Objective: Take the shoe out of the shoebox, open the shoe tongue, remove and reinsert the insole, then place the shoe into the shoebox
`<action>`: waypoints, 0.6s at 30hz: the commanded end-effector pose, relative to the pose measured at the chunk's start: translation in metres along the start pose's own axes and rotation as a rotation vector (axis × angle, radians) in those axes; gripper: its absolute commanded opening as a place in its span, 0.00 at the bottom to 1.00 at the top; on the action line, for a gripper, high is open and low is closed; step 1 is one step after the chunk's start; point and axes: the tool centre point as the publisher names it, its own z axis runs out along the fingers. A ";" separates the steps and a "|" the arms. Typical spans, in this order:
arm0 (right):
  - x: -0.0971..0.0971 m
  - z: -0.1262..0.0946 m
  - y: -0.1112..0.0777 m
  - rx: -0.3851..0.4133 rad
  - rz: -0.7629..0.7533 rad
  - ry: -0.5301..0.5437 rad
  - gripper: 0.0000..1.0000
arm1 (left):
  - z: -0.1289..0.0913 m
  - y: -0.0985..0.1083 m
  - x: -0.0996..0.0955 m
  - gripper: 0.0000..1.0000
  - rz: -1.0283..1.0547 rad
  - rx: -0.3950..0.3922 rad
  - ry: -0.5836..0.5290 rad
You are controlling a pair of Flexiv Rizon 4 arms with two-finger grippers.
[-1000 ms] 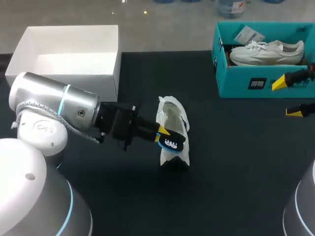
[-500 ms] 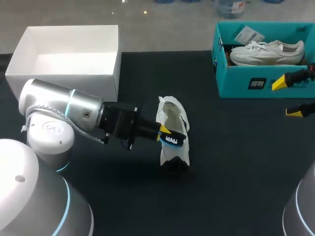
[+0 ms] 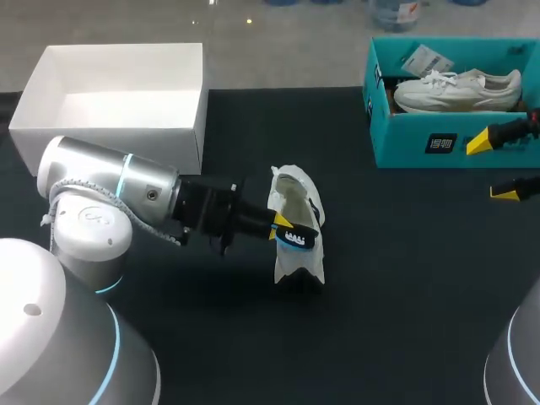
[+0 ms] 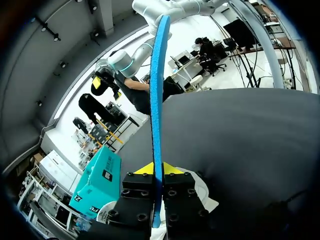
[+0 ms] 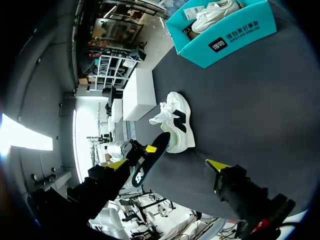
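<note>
A white shoe (image 3: pixel 295 202) with black trim lies on the dark table near the middle, its opening facing up. My left gripper (image 3: pixel 283 226) is shut on a black insole (image 3: pixel 299 240) with a blue underside, held at the shoe's left side over its opening. In the left wrist view the insole (image 4: pixel 158 90) stands edge-on between the yellow tips of that gripper (image 4: pixel 157 169), with the shoe (image 4: pixel 202 192) just beneath. My right gripper (image 3: pixel 494 167) hangs open at the far right, in front of the teal shoebox (image 3: pixel 422 143). The right wrist view shows the shoe (image 5: pixel 178 122) and insole (image 5: pixel 149 159) ahead of its wide-open gripper (image 5: pixel 167 167).
A second white shoe (image 3: pixel 460 89) lies inside the teal shoebox (image 5: pixel 225 32) at the back right. An empty white box (image 3: pixel 118 126) stands at the back left, close to my left arm's elbow.
My left arm's elbow has swung a little to the right, and the insole has turned and shifted slightly over the shoe. The right arm has stayed still.
</note>
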 end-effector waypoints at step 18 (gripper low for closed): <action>0.000 0.000 -0.002 -0.004 0.002 -0.001 1.00 | -0.001 0.004 -0.002 0.00 0.082 -0.001 0.000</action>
